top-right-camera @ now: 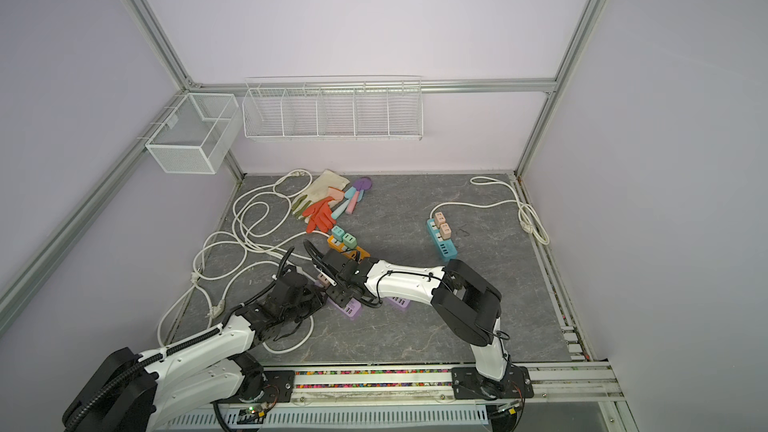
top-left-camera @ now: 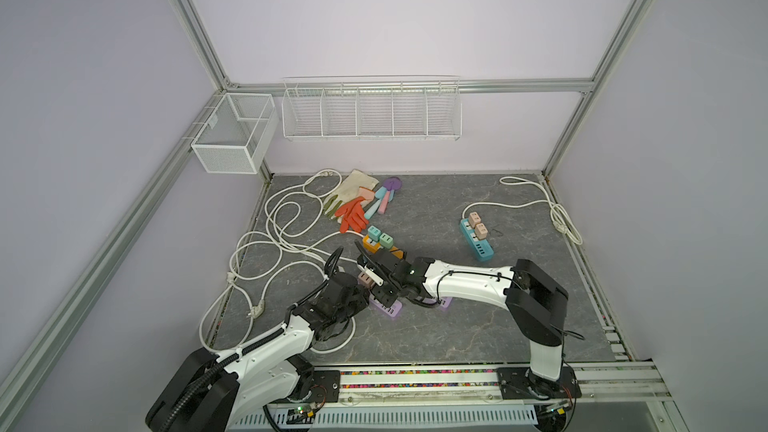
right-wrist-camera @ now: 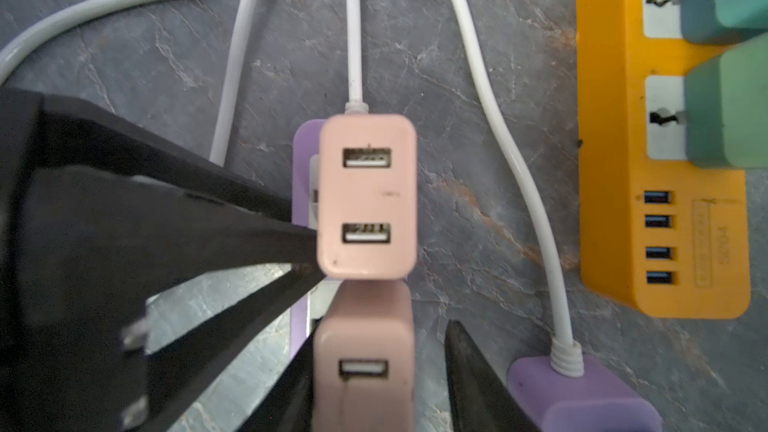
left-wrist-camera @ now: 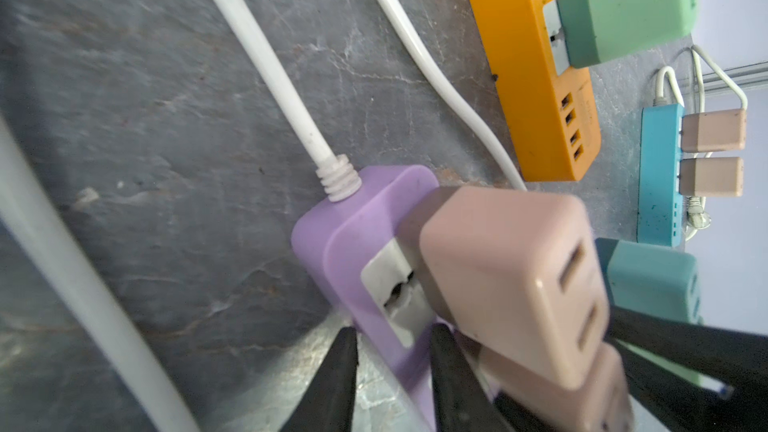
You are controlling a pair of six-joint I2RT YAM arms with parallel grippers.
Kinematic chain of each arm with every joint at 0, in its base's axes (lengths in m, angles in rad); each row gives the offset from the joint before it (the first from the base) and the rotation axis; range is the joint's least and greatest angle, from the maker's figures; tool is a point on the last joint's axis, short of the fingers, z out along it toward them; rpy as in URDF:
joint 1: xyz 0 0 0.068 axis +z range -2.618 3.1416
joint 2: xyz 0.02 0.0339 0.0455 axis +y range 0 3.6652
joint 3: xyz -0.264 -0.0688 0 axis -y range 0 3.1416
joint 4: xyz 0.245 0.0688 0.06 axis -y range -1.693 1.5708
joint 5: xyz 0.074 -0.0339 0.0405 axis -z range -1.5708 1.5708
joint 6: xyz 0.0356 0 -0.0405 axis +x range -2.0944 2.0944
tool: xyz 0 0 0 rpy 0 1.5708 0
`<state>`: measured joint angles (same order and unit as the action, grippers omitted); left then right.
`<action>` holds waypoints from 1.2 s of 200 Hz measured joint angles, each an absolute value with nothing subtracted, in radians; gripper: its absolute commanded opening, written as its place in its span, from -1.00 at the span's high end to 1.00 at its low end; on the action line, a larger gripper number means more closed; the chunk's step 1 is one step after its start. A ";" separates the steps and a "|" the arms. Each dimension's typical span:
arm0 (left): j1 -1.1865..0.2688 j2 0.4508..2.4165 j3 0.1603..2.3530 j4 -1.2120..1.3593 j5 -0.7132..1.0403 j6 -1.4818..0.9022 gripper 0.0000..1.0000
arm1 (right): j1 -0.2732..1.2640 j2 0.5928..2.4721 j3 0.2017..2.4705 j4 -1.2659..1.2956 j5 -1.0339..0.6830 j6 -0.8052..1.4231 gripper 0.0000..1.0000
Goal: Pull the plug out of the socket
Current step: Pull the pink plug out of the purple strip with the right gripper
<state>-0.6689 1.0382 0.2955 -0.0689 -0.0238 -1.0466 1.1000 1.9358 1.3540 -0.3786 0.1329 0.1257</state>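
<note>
left gripper (left-wrist-camera: 392, 342) clamped on the side wall of the purple power strip (left-wrist-camera: 353, 218), a finger either side of its edge; reads as a hold-down so the strip doesn't lift with the plug; right gripper (right-wrist-camera: 382, 347) sits over the near pink plug (right-wrist-camera: 363, 371), jaws apart and straddling it; one finger looks to be against the plug's side, visible gap at the other, so not clamped yet; that plug looks seated in the strip, between the right fingers and just beside the left fingertips; second pink plug (right-wrist-camera: 365, 197) just past the right fingertips, butted against the first as far as I can tell; tight spacing probably explains gripping across the free sides; spare purple strip (right-wrist-camera: 582, 392) just outside the right gripper's outer finger, orange strip (right-wrist-camera: 665, 222) further out that way; my read of next: close, pull straight off the strip face; tilting risks binding the pins or knocking the neighbour
</note>
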 measured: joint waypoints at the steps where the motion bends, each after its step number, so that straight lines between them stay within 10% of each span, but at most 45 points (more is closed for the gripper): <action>1: -0.669 1.038 0.295 -0.068 -0.023 -1.047 0.36 | 1.100 1.936 1.354 -0.378 0.133 0.126 0.17; 240: -0.669 1.053 0.295 -0.063 -0.002 -1.046 0.37 | 1.095 1.941 1.355 -0.377 0.097 0.120 0.70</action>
